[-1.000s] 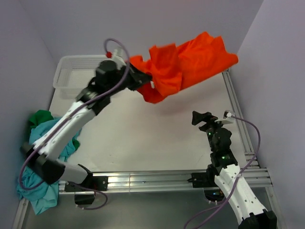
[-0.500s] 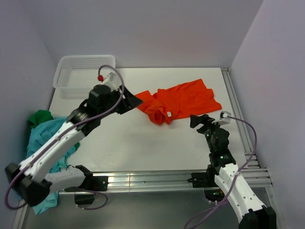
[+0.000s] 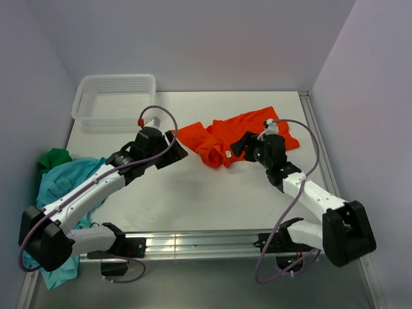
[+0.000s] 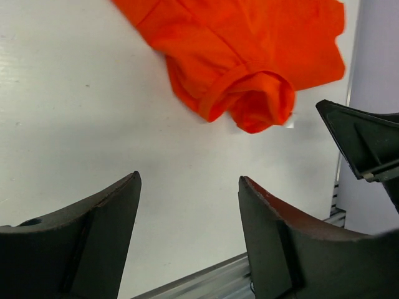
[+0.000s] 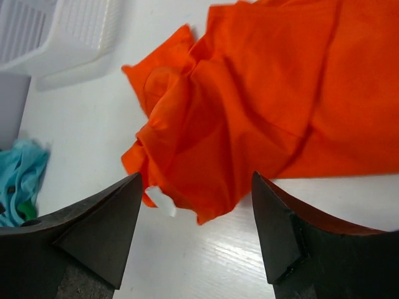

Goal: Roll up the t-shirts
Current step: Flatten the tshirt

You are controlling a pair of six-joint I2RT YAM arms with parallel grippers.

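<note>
The orange t-shirt (image 3: pixel 226 136) lies crumpled on the white table, with a rolled sleeve and a white tag at its near edge (image 4: pixel 252 103). My left gripper (image 3: pixel 182 147) is open just left of it, with nothing between its fingers (image 4: pixel 189 177). On the shirt's near right side, my right gripper (image 3: pixel 238 145) is also open, with its jaws over the shirt's front edge (image 5: pixel 196 175) and not touching the fabric. The teal-blue t-shirt (image 3: pixel 61 190) and the dark green t-shirt (image 3: pixel 55 158) lie heaped at the table's left edge.
A white mesh basket (image 3: pixel 116 100) stands at the back left corner and also shows in the right wrist view (image 5: pixel 62 37). Metal rails (image 3: pixel 193 241) run along the near and right edges. Purple-grey walls close in on three sides.
The orange t-shirt, held up in the air by my left gripper, has dropped onto the table. The left gripper opened and pulled back. The right arm reached forward to the shirt.
</note>
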